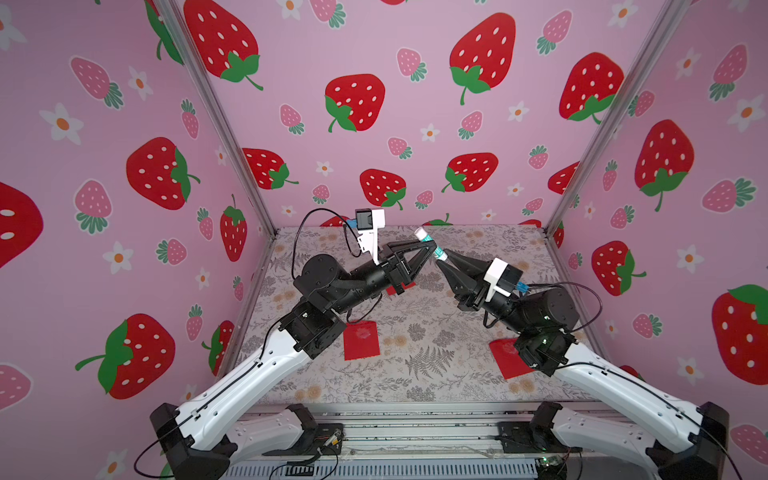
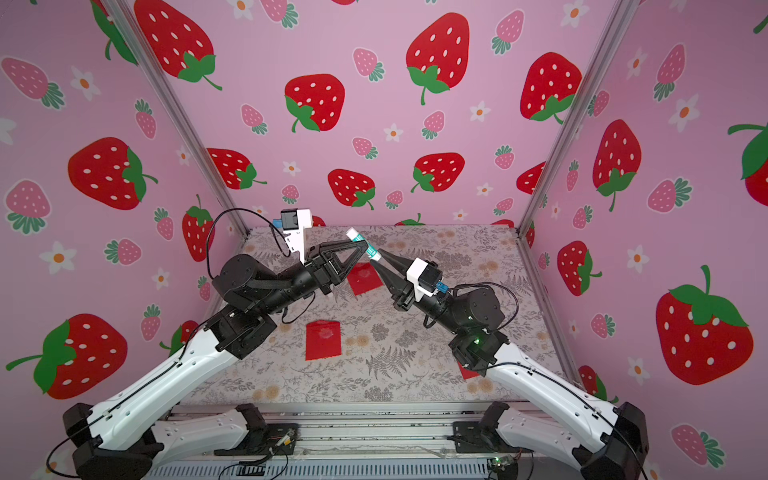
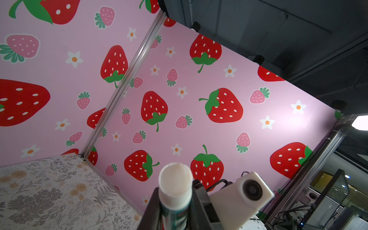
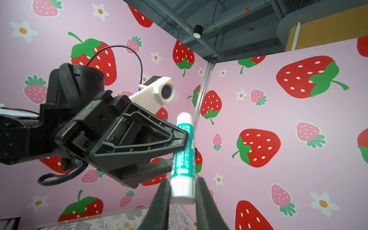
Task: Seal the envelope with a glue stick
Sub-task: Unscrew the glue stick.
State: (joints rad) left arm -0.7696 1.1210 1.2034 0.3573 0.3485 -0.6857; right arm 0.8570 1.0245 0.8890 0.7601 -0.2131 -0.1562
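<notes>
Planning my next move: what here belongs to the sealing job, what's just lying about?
Job: glue stick, clamped by left claw and right claw; one red envelope, unclear which.
Lying about: two among far envelope, middle envelope, near-right envelope.

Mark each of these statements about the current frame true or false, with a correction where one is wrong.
1. The left claw grips the glue stick at its teal label. True.
2. The glue stick lies on the table. False: it is held up in the air, above the table.
3. The right claw is shut on a white end of the stick. True.
4. Only one envelope is on the table. False: three red envelopes lie there, one partly hidden under the right arm.
5. One claw holds an envelope. False: both hold only the glue stick.
</notes>
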